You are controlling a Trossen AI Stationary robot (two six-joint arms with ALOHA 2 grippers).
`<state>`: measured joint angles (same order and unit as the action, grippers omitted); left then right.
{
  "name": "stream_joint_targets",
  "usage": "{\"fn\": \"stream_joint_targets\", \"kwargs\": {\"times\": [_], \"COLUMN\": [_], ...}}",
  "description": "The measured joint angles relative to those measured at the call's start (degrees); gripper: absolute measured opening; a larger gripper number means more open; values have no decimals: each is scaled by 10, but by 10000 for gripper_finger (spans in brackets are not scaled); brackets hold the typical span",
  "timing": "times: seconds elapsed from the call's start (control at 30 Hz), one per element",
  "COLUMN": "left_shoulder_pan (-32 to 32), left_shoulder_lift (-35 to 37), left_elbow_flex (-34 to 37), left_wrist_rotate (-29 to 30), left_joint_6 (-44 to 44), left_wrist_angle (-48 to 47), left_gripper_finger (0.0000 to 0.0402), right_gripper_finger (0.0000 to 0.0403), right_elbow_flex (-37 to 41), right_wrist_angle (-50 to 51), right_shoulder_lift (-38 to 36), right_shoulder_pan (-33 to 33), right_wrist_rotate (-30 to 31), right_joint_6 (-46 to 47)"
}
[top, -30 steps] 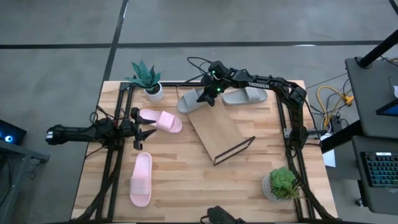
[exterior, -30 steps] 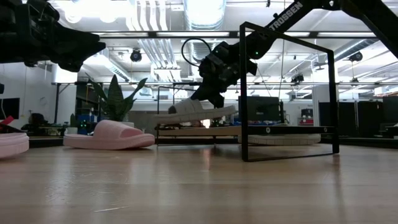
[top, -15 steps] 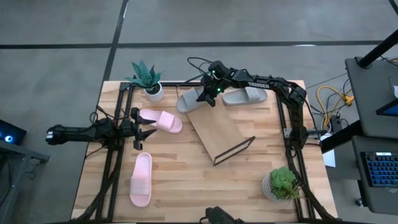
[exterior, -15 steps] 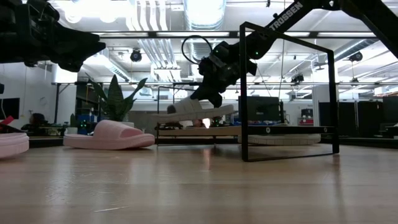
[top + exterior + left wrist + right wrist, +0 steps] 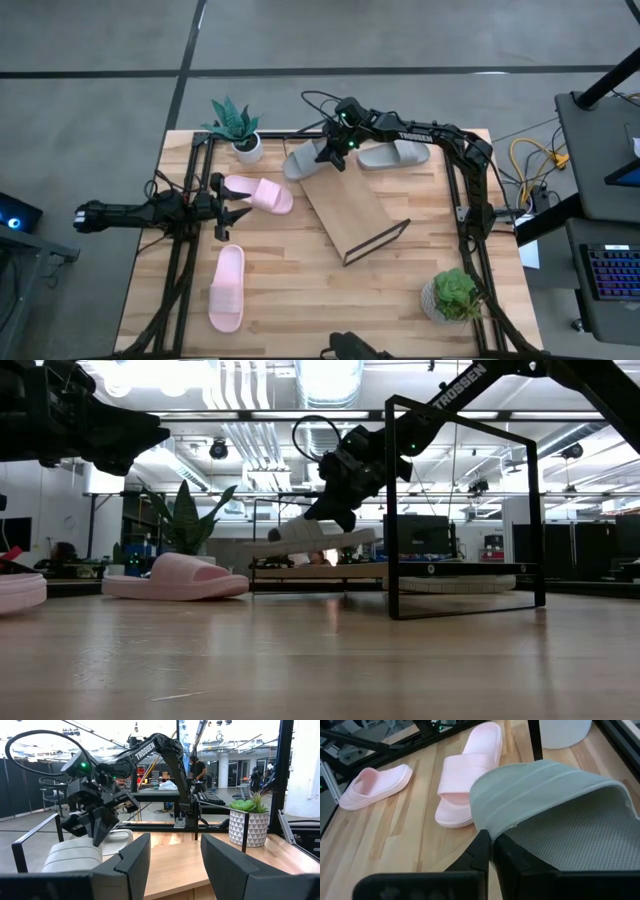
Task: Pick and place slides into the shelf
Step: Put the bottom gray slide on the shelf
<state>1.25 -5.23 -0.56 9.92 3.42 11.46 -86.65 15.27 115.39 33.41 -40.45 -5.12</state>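
Grey slide (image 5: 305,160), part-hidden by right claw (image 5: 335,158), held aloft.

The right gripper (image 5: 338,152) is covering part of the grey slide (image 5: 303,161) it is holding, the shelf's end is below that slide, and the second grey slide (image 5: 395,154) is lying partly under the arm.

Two potted plants (image 5: 236,125) (image 5: 453,296)
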Motion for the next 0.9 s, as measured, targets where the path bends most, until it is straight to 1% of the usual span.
{"fn": "stream_joint_targets", "kwargs": {"times": [0.23, 0.67, 0.9], "left_shoulder_pan": [0, 0, 0], "left_shoulder_lift": [0, 0, 0], "left_elbow_flex": [0, 0, 0], "left_wrist_rotate": [0, 0, 0], "left_joint_6": [0, 0, 0], "left_wrist_angle": [0, 0, -1], "left_gripper_finger": [160, 160, 160], "right_gripper_finger": [46, 131, 162], "right_elbow_flex": [0, 0, 0], "right_wrist_angle": [-11, -9, 13], "right_shoulder_lift": [0, 0, 0], "right_shoulder_pan": [0, 0, 0], "right_wrist_rotate": [6, 15, 16], "right_joint_6": [14, 17, 17]}}
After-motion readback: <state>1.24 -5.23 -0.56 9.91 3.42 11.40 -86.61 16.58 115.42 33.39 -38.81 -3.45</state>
